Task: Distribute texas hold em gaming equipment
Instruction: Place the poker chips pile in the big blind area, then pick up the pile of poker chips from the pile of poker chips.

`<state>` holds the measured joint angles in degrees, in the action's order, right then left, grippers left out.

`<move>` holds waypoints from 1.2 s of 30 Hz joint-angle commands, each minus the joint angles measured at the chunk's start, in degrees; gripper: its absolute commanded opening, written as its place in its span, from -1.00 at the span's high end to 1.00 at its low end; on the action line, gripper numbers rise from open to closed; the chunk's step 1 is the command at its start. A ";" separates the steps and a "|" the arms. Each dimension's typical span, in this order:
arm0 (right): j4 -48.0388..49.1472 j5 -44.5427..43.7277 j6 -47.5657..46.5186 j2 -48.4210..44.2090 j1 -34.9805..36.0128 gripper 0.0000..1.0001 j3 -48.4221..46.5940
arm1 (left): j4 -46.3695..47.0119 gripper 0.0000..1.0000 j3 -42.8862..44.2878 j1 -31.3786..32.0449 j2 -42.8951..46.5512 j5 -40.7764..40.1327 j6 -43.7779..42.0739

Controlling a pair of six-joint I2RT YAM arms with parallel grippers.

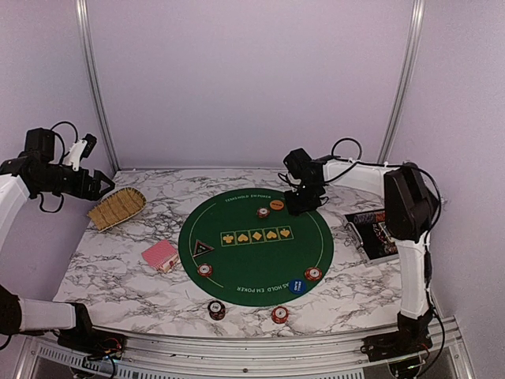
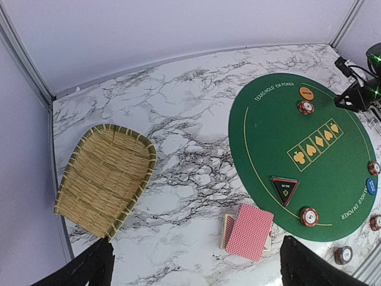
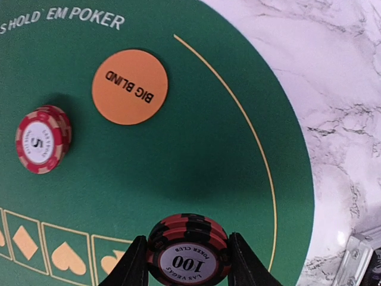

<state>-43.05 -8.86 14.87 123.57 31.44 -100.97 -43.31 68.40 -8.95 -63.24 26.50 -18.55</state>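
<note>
Left claw (image 1: 102, 186) spread wide, hovered over worktop's (image 1: 118, 272) left side near basket (image 1: 117, 208); cards (image 1: 160, 255) lay beside green mat (image 1: 252, 260); right claw (image 1: 301, 207) pinched black-and-red chip stack (image 3: 189, 250) over mat's far part, near orange button (image 3: 130, 87).

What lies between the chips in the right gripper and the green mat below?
Nothing visible. The right gripper holds the 100 chips over bare green mat; the orange button and 5 chips lie aside.
</note>
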 commanded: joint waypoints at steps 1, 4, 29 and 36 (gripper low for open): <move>2.83 1.42 -1.17 4.01 -1.06 0.51 -4.00 | -2.20 -0.98 1.29 -0.27 -0.32 -0.08 -0.85; 3.24 1.73 -1.76 6.31 -1.34 0.51 -5.42 | -2.30 -0.98 1.14 -0.28 0.00 -0.54 -1.11; 2.53 3.10 -1.95 11.75 -2.53 -0.06 -10.68 | -2.48 -0.98 0.60 -0.28 0.93 -1.25 -2.03; 1.87 1.24 -2.03 7.63 -2.55 -0.59 -11.09 | -2.61 -0.98 0.57 -0.28 1.28 -0.42 -2.11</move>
<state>-40.58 -6.28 13.13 134.89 29.28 -109.80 -44.47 68.40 -8.95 -63.24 25.45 -19.99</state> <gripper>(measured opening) 0.771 0.989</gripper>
